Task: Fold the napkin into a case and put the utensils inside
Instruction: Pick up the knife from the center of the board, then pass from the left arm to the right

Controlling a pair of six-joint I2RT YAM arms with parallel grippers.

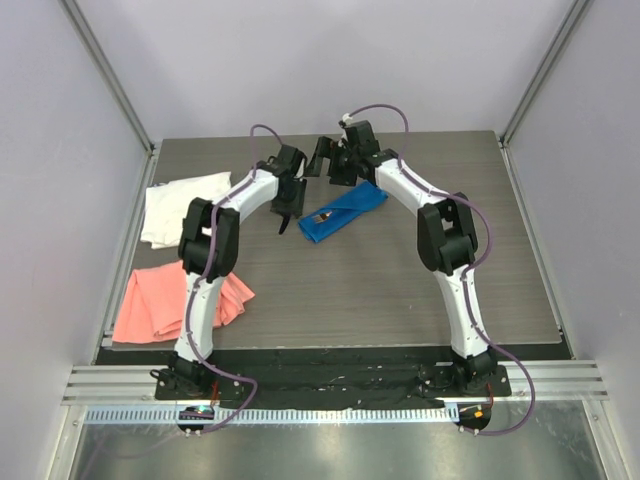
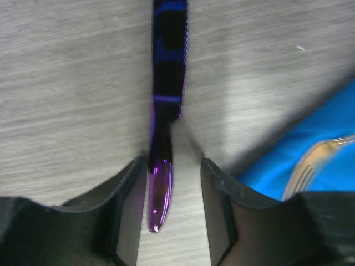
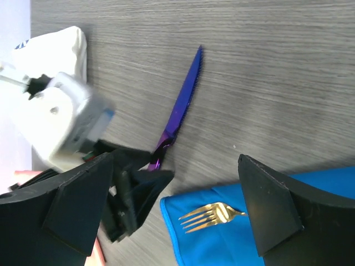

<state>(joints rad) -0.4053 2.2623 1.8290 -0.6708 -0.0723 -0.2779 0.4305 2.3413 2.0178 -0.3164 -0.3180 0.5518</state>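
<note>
Left hand [image 2: 173, 166] is low over the counter [image 1: 400, 290], jaws parted, and the purple knife [image 2: 166, 83] lies right in the gap. Its handle end sits between the two fingers [image 2: 130, 216], hard up against one of them, with bare counter showing on the other side, so nothing is pinched. The blade runs straight out ahead of the hand, flat on the wood.

Just off to one side of that hand lies the blue napkin [image 2: 310, 144], folded into a narrow strip. A fork [image 3: 213, 215] lies on top of it, golden tines pointing toward the knife handle.

Right hand [image 3: 175, 166] is spread wide, holding nothing. It hovers just past the far side of the napkin, and the fork's tines show in the open space between its fingers. The fork's handle is hidden behind one finger in the wrist view. The left hand sits just beyond the napkin's edge from here, so the two hands are close together at the far middle of the counter.

Well away on the left hand's outer side, a white cloth [image 1: 180, 205] lies at the counter's edge. A pink cloth [image 1: 165, 300] lies nearer the arm bases.
</note>
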